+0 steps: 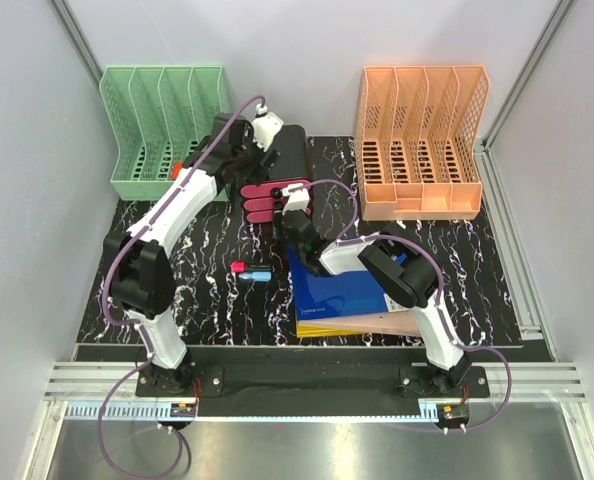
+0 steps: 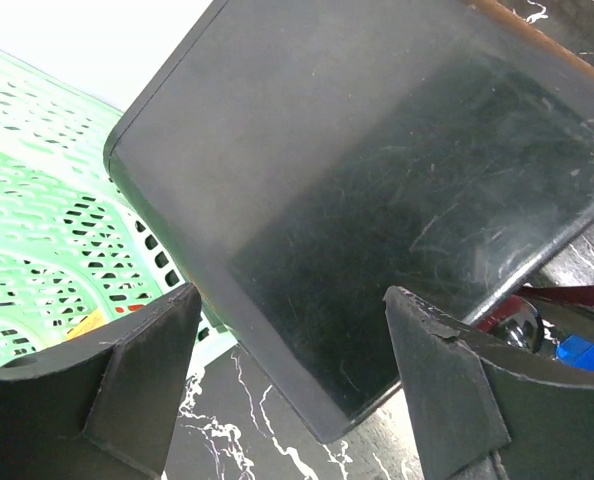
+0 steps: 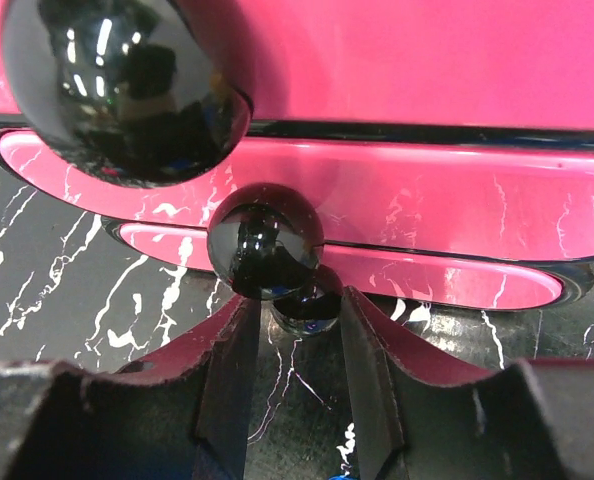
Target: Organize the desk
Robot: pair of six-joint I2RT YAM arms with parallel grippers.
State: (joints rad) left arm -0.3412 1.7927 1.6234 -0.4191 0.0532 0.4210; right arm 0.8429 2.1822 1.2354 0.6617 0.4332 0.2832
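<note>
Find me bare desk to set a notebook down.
Bare desk lies right of the right arm, in front of the orange rack. A smaller patch sits between the left arm and the blue books. Around the pink drawers it is crowded.

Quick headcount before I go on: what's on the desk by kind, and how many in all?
File racks: 2 (green rack, orange rack)
Flat books or folders, stacked: 3 (blue book, yellow folder, tan folder)
Drawer box, black with pink drawers: 1
Small loose pieces: 3 (red piece, blue piece, orange piece in the green rack)
Total on the desk: 9
</note>
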